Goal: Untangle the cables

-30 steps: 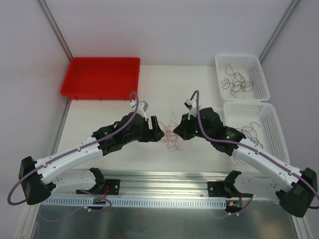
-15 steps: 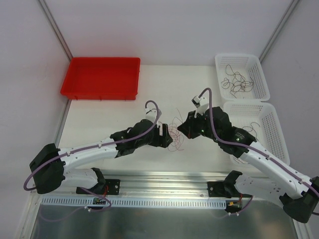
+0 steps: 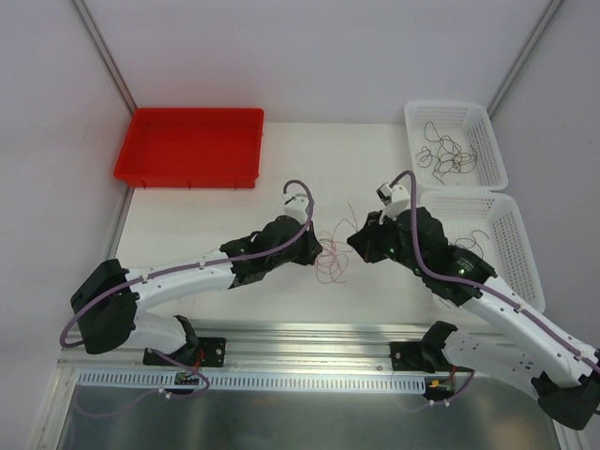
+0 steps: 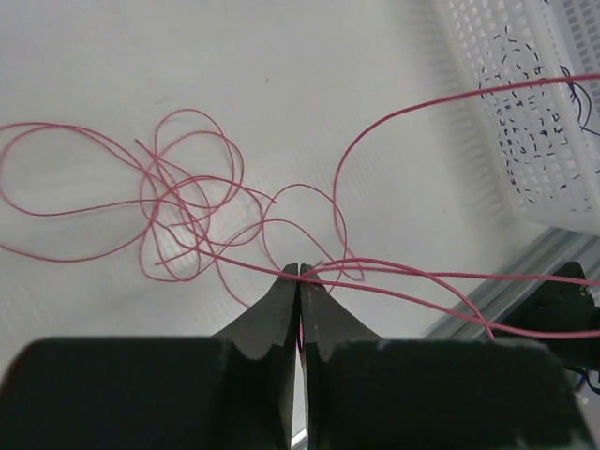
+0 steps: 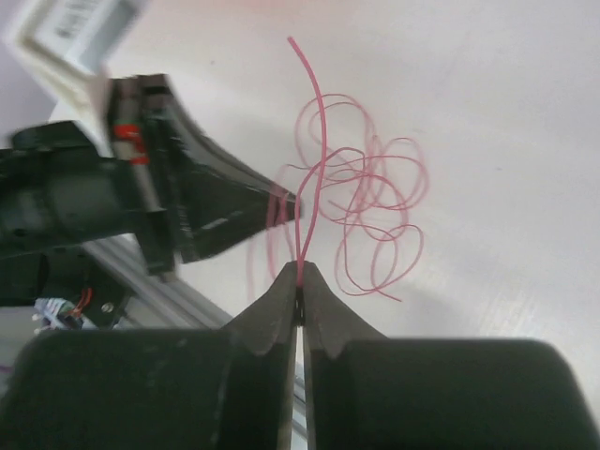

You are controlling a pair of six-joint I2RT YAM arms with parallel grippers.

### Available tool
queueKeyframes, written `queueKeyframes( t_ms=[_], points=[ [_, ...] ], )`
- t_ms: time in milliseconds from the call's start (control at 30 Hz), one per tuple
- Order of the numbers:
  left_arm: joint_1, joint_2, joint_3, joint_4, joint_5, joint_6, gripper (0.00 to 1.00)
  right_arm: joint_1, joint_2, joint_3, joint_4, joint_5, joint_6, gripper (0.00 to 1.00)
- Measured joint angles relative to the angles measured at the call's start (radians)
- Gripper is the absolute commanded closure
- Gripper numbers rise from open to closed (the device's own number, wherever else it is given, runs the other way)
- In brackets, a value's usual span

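Left gripper point(image 4: 298, 272) just snapped shut on a strand of the red cables point(image 4: 187, 206); right gripper point(image 5: 301, 270) pinches another, so pulling apart looks possible

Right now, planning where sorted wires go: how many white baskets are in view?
2. The far basket sits in the back right corner; the near basket lies just in front of it along the right edge. No others show.
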Motion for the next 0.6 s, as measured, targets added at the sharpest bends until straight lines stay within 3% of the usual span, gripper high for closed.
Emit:
queueKeyframes(
  t_ms=[67, 167, 233, 400, 600],
  points=[
    [0.0, -0.035, 0.013, -0.036, -0.031, 0.023, 1.0, 0.0, -0.03, -0.006, -0.029, 0.061, 0.004, 0.89],
    [0.0, -0.113, 0.076, -0.127, -0.1, 0.082, 1.0, 0.0, -0.064, -0.018, -0.085, 0.164, 0.019, 0.68],
    [0.0, -0.159, 0.159, -0.195, -0.142, 0.14, 1.0, -0.001, -0.076, -0.024, -0.114, 0.215, 0.024, 0.67],
    [0.0, -0.229, 0.428, -0.314, -0.188, 0.266, 1.0, -0.001, -0.082, -0.032, -0.155, 0.283, 0.024, 0.78],
    [0.0, -0.347, 0.471, -0.363, -0.237, 0.324, 1.0, -0.001, -0.072, -0.033, -0.166, 0.309, 0.023, 0.82]
  ],
)
